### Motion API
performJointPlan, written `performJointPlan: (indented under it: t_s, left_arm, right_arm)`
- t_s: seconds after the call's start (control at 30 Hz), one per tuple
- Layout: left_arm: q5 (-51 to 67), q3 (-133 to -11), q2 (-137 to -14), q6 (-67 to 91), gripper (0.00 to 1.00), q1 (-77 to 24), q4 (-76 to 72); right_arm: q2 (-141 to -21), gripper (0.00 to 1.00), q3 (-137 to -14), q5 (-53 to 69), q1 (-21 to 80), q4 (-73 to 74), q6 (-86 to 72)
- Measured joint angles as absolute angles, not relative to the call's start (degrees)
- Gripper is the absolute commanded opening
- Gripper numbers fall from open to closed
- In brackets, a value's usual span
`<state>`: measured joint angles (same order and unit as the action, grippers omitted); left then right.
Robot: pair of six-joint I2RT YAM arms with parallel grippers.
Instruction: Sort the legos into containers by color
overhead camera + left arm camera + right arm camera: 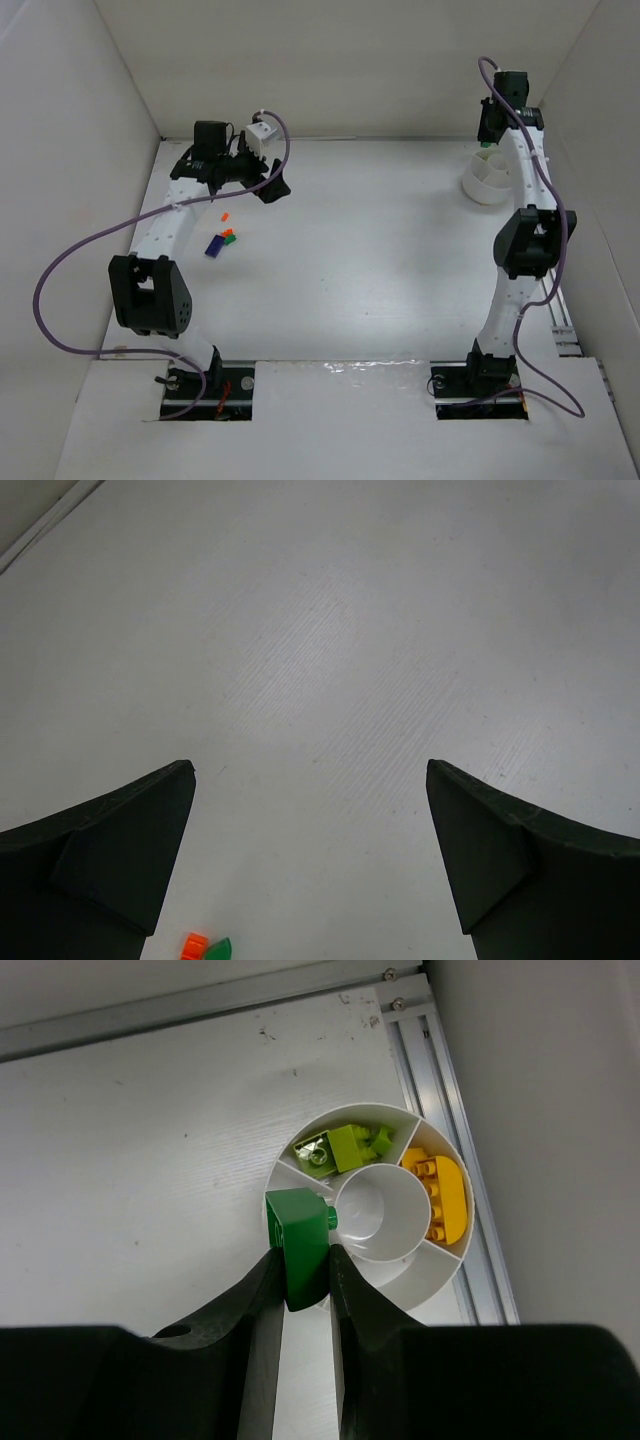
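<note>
Green lego point(298, 1245) pinched between right fingers point(256, 1310) above rim of white cup point(425, 1272), lime legos point(345, 1145) and yellow lego point(445, 1198) in separate wedges, metal rail point(440, 1090) beside, left fingers point(130, 830) spread wide, empty, over counter point(350, 630), blue lego point(214, 246) only in top view.

On the left: bent at the elbow point(150, 295), reaching forward to the far left, with left gripper point(310, 865) spread wide and empty, angled down. On the right: stretched far forward along the right side, wrist point(512, 100) turned down, with right gripper point(305, 1260) clamped on green brick point(296, 1245), fingers point(250, 1330) nearly parallel
</note>
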<state>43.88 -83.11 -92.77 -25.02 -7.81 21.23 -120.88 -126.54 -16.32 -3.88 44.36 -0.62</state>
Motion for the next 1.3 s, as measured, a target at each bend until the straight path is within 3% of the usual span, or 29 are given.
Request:
performJointPlan:
  t_s: [0.83, 1.1, 1.3]
  left_arm:
    - [43.9, -83.8, -95.4, -25.5, 1.0, -7.8, 22.7]
    - [43.9, -84.0, -95.6, -25.5, 1.0, -7.8, 22.7]
    - [43.9, -84.0, -95.8, -25.6, 1.0, -7.8, 22.8]
  right_arm:
    - [-128.0, 0.06, -128.6, -15.2, -4.4, 47.2, 4.7]
    - [-128.9, 0.18, -128.6, -16.4, -3.4, 47.4, 4.7]
    - [-128.9, 0.18, -128.6, -17.2, -3.2, 47.4, 4.8]
